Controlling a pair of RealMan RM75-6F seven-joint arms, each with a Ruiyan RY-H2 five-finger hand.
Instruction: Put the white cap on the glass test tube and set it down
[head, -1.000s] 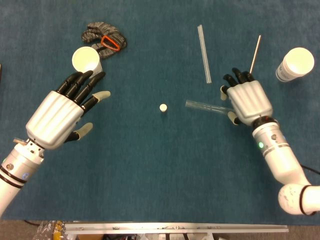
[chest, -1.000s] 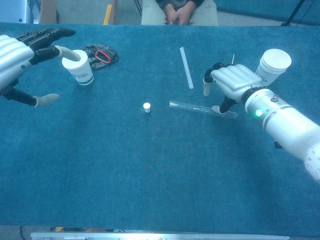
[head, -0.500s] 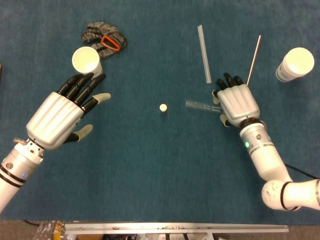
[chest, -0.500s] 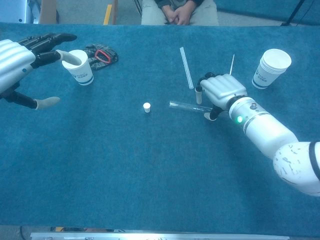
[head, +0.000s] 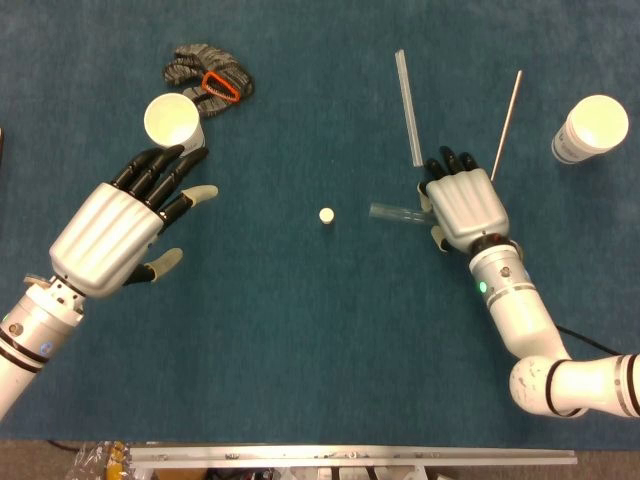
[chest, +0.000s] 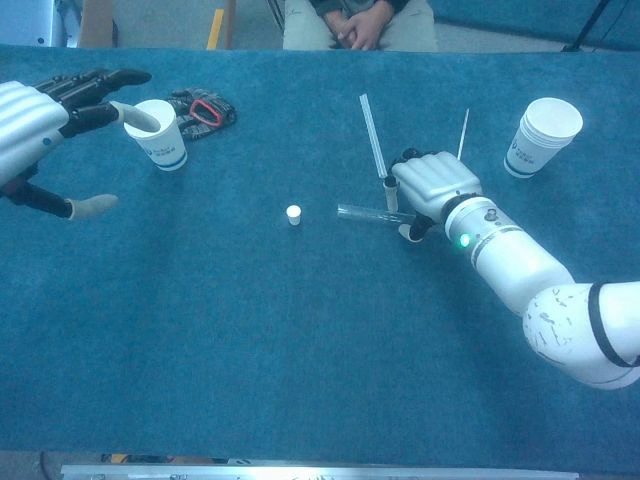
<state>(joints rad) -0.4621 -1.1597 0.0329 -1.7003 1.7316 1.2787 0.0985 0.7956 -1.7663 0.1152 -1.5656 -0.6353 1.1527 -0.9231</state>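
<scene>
Right hand (head: 462, 206) has slid toward frame centre since 1 s ago and now sits over the right end of the glass test tube (head: 392, 211), which lies flat on the blue counter (head: 300, 340), right of centre in the head view. Palm faces down, fingers curled round the tube's end w/ thumb on the near side; in the chest view the tube (chest: 360, 212) runs out leftward from under the hand (chest: 432, 184). Looks like contact, but can't tell if the grip is actually closed on it.

White cap (head: 326, 215) sits alone mid-frame, just left of the tube's open end, not touching it.

Left hand (head: 120, 222) hovers at left of frame, fingers spread wide, holding nothing, near paper cup (head: 172, 119).

Elsewhere: dark glove w/ orange clip (head: 208, 78) upper left, clear straw (head: 408, 107) and thin stick (head: 506, 111) upper right, 2nd paper cup (head: 590, 129) far right.
</scene>
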